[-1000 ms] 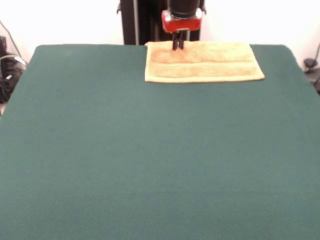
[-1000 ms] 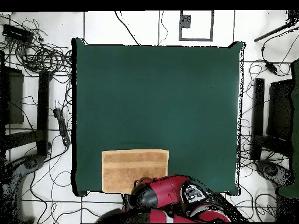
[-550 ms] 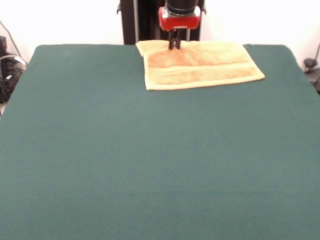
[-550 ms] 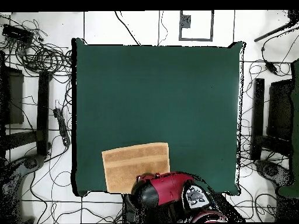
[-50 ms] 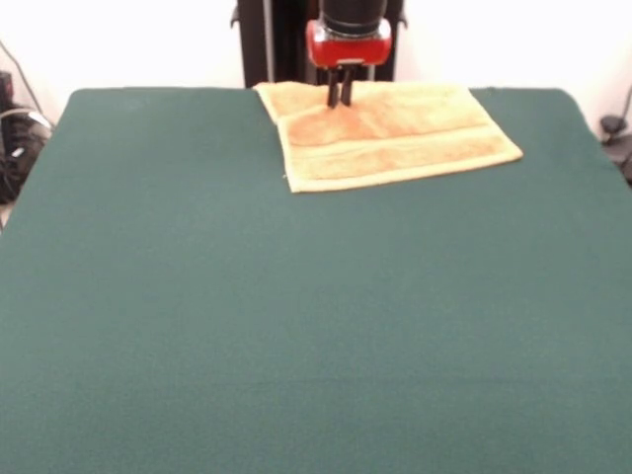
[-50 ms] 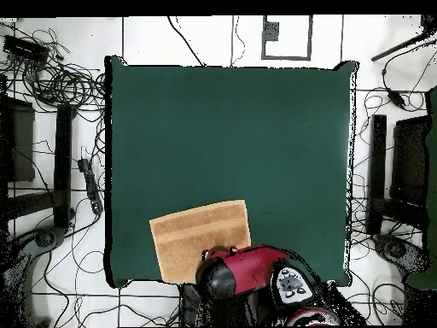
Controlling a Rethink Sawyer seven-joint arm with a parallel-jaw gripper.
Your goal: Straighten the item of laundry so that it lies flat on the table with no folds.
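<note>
You had the gripper down on the towel, its two dark fingers standing close together with only a thin gap showing between them; their tips met the cloth near the towel's far edge, but you could not have told from either view whether any cloth was pinched between them. The towel lay on the table against its far edge, a little right of the middle of that edge, and it sat skewed, its sides at a slant to the table's edges. The corner just left of the gripper reached the table's far edge, while the right near corner pointed toward the table's right edge. A woven band ran along the towel's length. From overhead, the red arm covered one corner of the towel, and the rest of the green cloth lay bare.
</note>
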